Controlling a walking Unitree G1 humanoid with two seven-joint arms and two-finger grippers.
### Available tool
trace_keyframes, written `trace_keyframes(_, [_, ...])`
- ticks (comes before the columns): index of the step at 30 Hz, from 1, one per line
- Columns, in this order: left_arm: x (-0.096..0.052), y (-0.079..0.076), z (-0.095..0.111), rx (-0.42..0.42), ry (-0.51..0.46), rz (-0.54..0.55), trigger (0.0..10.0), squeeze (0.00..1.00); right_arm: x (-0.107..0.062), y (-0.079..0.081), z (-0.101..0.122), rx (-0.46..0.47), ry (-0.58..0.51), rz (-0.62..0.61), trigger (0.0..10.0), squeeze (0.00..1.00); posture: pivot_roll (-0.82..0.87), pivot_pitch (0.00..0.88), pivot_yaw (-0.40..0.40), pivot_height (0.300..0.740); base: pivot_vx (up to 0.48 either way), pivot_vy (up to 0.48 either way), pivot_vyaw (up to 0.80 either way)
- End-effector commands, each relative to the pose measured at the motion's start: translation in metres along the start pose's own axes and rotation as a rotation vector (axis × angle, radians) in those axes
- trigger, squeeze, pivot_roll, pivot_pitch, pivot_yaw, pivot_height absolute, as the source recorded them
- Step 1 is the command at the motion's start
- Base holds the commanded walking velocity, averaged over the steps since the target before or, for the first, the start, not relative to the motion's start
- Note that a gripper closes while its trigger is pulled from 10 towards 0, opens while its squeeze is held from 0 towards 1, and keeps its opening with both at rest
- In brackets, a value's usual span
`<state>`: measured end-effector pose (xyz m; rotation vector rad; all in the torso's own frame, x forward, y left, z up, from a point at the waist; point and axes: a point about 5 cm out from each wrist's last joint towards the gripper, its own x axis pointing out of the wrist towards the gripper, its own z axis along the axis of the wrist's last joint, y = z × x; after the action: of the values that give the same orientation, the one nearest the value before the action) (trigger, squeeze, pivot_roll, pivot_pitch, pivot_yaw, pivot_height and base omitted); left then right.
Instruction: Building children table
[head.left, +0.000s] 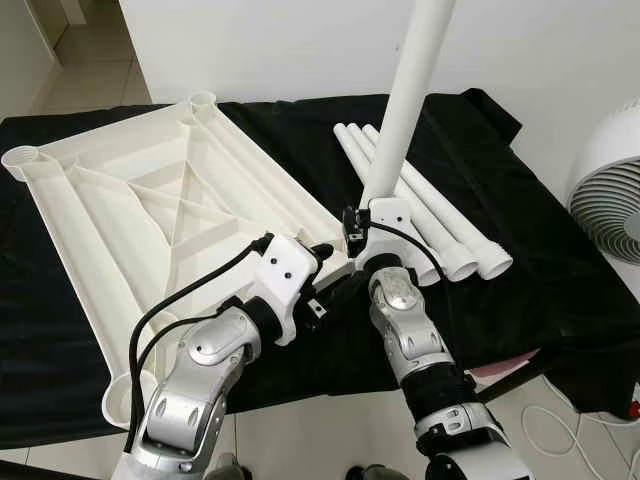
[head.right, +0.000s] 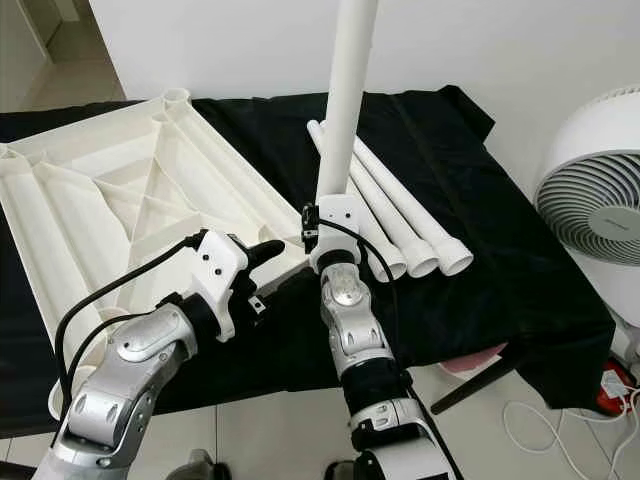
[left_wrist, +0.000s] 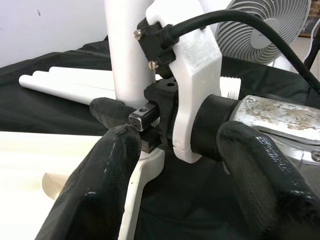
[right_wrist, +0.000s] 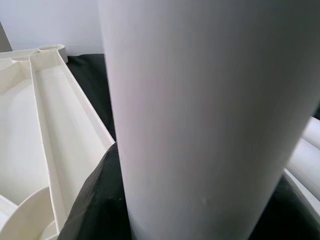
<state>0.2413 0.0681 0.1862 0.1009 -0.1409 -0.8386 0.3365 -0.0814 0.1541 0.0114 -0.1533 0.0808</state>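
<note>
The right tool (head.left: 372, 212) grips the upright leg (head.left: 408, 100) at the tabletop's (head.left: 150, 200) near corner; the open left tool (head.left: 322, 255) steadies nothing, so tilting could jam the socket.

A white ribbed tabletop (head.left: 150, 210) is laid upside down, its near corner socket just beside the right gripper (head.left: 365, 222). One white leg (head.left: 410, 90) is held nearly upright between those jaws. Three more legs (head.left: 440, 225) are laid side by side just beyond
</note>
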Motion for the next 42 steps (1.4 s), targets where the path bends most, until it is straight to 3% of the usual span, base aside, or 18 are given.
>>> trace_keyframes(1, [0.001,0.000,-0.003,-0.008,0.002,0.035,10.0,0.00,-0.003,-0.004,-0.005,0.014,0.026,-0.015,10.0,0.00,-0.03,0.048,-0.009,0.740,0.000,0.000,0.00])
trace_keyframes(3, [0.001,0.000,-0.003,-0.007,0.003,0.035,10.0,0.00,-0.003,-0.003,-0.004,0.018,0.023,-0.010,10.0,0.00,-0.04,0.044,-0.011,0.740,0.000,0.000,0.00])
trace_keyframes(4, [0.002,0.000,-0.003,-0.007,0.003,0.036,10.0,0.00,-0.002,-0.003,-0.001,0.056,0.000,0.018,10.0,1.00,-0.04,0.038,-0.008,0.740,0.000,0.000,0.00])
trace_keyframes(9, [0.003,0.001,-0.003,-0.007,0.000,0.036,10.0,0.00,0.004,-0.012,0.010,0.100,-0.054,0.098,10.0,1.00,-0.04,0.037,-0.006,0.740,0.000,0.000,0.00])
trace_keyframes(13, [0.003,0.001,-0.003,-0.006,0.000,0.035,10.0,0.00,0.008,-0.018,0.016,0.069,-0.075,0.159,10.0,1.00,-0.04,0.040,-0.005,0.740,0.000,0.000,0.00])
trace_keyframes(14, [0.003,0.001,-0.003,-0.005,-0.001,0.035,10.0,0.00,0.012,-0.022,0.018,0.057,-0.062,0.224,10.0,0.00,-0.04,0.044,-0.005,0.740,0.000,0.000,0.00])
trace_keyframes(22, [0.004,0.003,-0.001,-0.002,-0.005,0.041,10.0,0.00,0.019,-0.028,0.015,0.012,0.020,0.459,10.0,0.00,-0.04,0.052,-0.004,0.740,0.000,0.000,0.00])
trace_keyframes(25, [0.005,0.004,0.000,0.002,-0.011,0.046,10.0,0.00,0.024,-0.031,0.009,-0.054,0.063,0.602,10.0,0.00,-0.04,0.051,-0.001,0.740,0.000,0.000,0.00])
trace_keyframes(36, [0.007,0.005,0.003,0.011,-0.021,0.043,10.0,0.00,0.027,-0.025,-0.001,-0.133,0.126,0.767,10.0,0.00,-0.03,0.044,0.005,0.740,0.000,0.000,0.00])
trace_keyframes(37, [0.007,0.006,0.003,0.012,-0.021,0.043,10.0,0.00,0.027,-0.025,-0.001,-0.133,0.127,0.779,9.0,0.00,-0.03,0.044,0.005,0.740,0.000,0.000,0.00])
trace_keyframes(39, [0.007,0.006,0.003,0.012,-0.021,0.043,10.0,0.00,0.027,-0.025,-0.001,-0.133,0.127,0.779,9.0,0.00,-0.03,0.044,0.005,0.740,0.000,0.000,0.00])
trace_keyframes(40, [0.007,0.006,0.003,0.013,-0.022,0.043,10.0,0.00,0.028,-0.025,0.000,-0.140,0.125,0.783,6.1,0.00,-0.03,0.044,0.005,0.740,0.000,0.000,0.00])
trace_keyframes(42, [0.007,0.006,0.003,0.013,-0.022,0.043,10.0,0.00,0.028,-0.025,0.000,-0.140,0.125,0.783,6.1,0.00,-0.03,0.044,0.005,0.740,0.000,0.000,0.00])
